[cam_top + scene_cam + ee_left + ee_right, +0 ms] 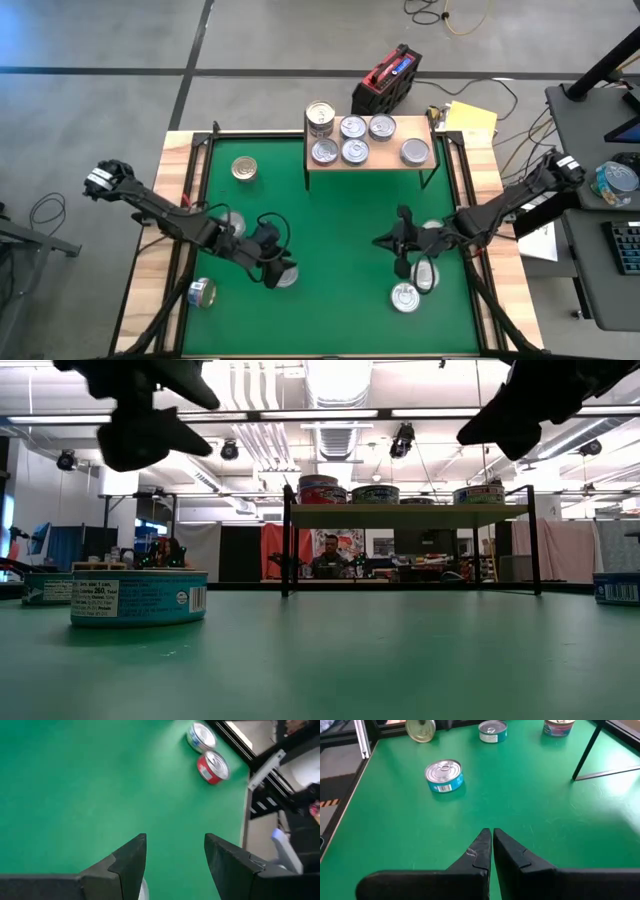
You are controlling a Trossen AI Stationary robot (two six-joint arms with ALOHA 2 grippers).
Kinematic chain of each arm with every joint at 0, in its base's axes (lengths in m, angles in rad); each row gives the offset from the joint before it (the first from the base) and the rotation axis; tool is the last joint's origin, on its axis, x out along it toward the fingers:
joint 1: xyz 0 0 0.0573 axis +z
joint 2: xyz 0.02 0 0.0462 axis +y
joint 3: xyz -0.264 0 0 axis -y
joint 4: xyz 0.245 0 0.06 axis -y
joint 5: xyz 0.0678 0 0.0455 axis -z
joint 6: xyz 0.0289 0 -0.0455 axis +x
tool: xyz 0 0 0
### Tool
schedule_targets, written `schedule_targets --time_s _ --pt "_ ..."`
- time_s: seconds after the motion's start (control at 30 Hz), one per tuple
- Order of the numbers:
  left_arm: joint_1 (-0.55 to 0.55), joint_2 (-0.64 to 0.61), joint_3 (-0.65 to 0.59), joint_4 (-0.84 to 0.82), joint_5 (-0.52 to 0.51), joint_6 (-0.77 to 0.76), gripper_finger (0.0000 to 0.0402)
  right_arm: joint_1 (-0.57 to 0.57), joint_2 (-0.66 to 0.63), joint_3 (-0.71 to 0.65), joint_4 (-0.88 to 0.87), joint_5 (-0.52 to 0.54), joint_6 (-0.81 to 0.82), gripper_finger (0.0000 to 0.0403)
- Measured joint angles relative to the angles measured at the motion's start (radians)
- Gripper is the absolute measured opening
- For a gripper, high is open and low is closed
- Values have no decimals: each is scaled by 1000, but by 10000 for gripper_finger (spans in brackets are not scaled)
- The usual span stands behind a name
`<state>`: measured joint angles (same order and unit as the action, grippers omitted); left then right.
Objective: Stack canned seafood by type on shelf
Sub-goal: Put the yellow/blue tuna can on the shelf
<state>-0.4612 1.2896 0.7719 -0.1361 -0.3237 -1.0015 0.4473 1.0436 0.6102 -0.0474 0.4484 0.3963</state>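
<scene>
Seven tins [353, 127] on shelf [425, 165], others scattered.

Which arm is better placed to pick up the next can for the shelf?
Probably the left. The left gripper is open and hovers right beside a loose can on the green mat. The right gripper is shut and empty, so it would first need to open.

The right end effector [492, 847], fingers together, hangs over the green mat [530, 795]; a blue-labelled tin [444, 776] stands beyond.
</scene>
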Motion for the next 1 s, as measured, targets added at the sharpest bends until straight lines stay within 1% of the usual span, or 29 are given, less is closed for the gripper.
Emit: schedule_targets --time_s 0.33,0.57,0.67,0.83,1.0 --pt "-94 0 0 -9 11 -83 184 17 79 -1 40 -3 24 9" --pt "-116 6 0 -48 11 -86 184 101 93 -1 52 -3 94 9" --pt "-129 39 0 -56 19 -55 184 119 91 -1 101 -4 153 9" --pt "-141 123 0 -58 29 -29 178 104 91 -1 128 -9 293 9" --pt "-141 194 1 -64 36 -21 157 67 93 3 141 -55 287 9"
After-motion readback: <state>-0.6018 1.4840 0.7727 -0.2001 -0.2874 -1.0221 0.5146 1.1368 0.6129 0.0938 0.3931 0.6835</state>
